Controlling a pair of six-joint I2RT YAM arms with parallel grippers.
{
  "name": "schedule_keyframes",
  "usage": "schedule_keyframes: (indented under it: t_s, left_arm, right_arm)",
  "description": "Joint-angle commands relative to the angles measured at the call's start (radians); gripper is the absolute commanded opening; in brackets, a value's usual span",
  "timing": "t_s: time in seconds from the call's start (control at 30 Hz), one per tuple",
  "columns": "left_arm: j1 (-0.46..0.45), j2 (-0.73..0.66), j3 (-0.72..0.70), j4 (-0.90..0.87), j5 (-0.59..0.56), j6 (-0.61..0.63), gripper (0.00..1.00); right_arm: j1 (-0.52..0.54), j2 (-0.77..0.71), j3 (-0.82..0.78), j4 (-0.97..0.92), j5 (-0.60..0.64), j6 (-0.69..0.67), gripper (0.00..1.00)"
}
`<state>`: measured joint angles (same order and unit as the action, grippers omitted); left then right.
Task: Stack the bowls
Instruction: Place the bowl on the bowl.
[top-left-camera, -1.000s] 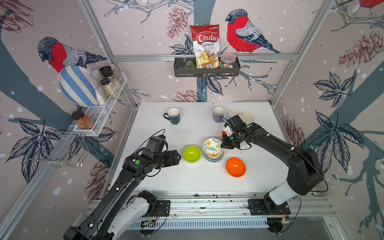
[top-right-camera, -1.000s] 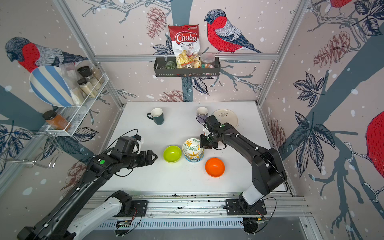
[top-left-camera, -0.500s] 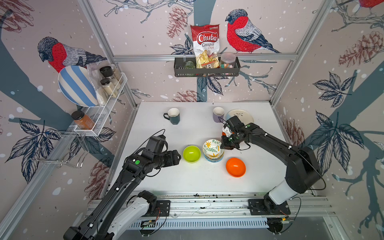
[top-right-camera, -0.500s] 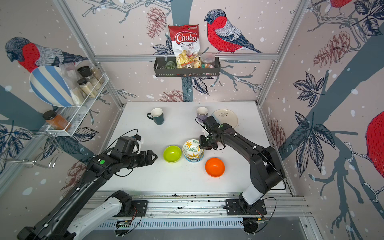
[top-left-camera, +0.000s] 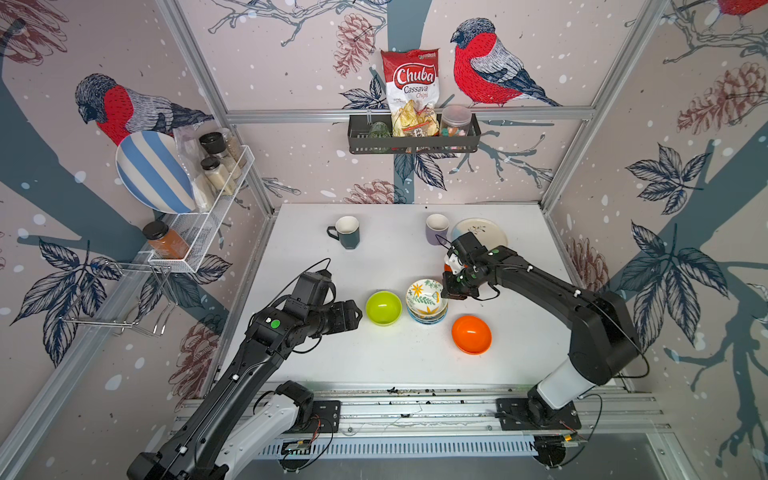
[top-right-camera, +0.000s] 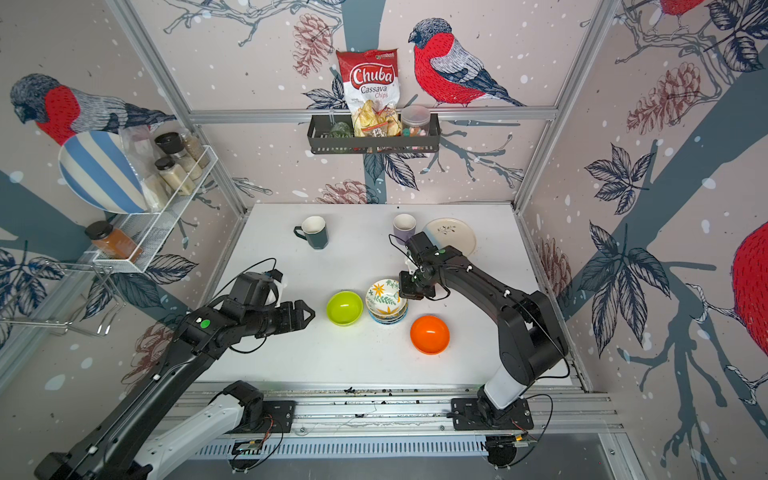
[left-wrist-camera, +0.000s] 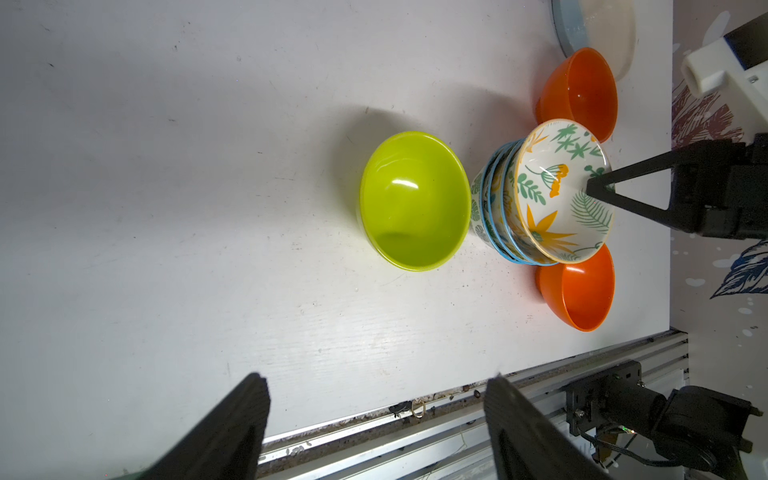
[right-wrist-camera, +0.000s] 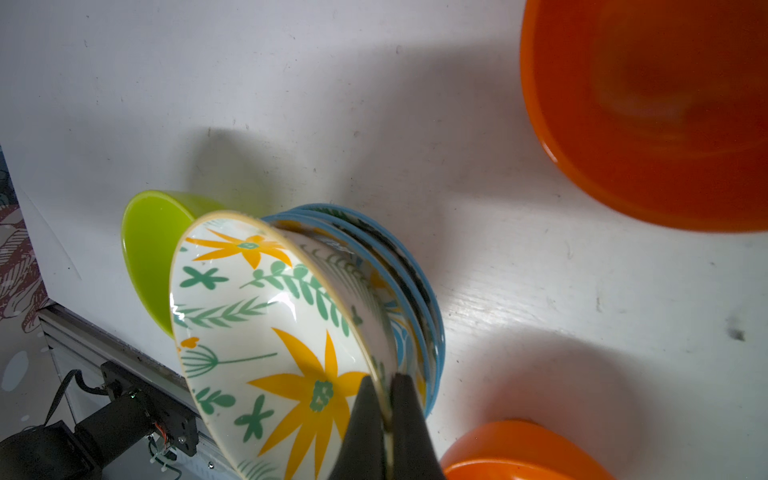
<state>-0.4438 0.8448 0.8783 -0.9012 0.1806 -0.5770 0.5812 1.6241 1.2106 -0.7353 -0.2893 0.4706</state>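
Mid-table stands a stack of patterned bowls (top-left-camera: 429, 321) with blue rims. Over it a cream floral bowl (top-left-camera: 423, 293) (right-wrist-camera: 266, 332) sits tilted, its rim pinched by my right gripper (top-left-camera: 448, 293) (right-wrist-camera: 384, 380), which is shut on it. A lime-green bowl (top-left-camera: 383, 307) (left-wrist-camera: 413, 199) rests just left of the stack. One orange bowl (top-left-camera: 471, 333) sits to the front right. The left wrist view shows a second orange bowl (left-wrist-camera: 582, 91) behind the stack. My left gripper (top-left-camera: 357, 316) (left-wrist-camera: 375, 377) hovers open and empty, left of the lime-green bowl.
A dark teal mug (top-left-camera: 347, 232), a lilac mug (top-left-camera: 436, 227) and a flat cream plate (top-left-camera: 486, 230) stand along the back of the table. A wire rack (top-left-camera: 199, 232) hangs on the left wall. The metal rail (top-left-camera: 415, 409) runs along the table's front edge.
My right gripper has barely moved with the floral bowl in it. The left arm has not moved.
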Motion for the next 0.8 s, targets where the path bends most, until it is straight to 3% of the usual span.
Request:
schedule_keyframes:
  t_s: [0.0,0.77]
  left_arm:
    - [0.002,0.0,0.0,0.013,-0.004,0.007,0.83]
    - [0.002,0.016,-0.001,0.016,0.007,0.008,0.84]
  right_arm:
    - [0.002,0.004,0.007,0.001,-0.003,-0.004,0.0]
    - [0.005,-0.001,0.003,-0.011,0.004,-0.008,0.0]
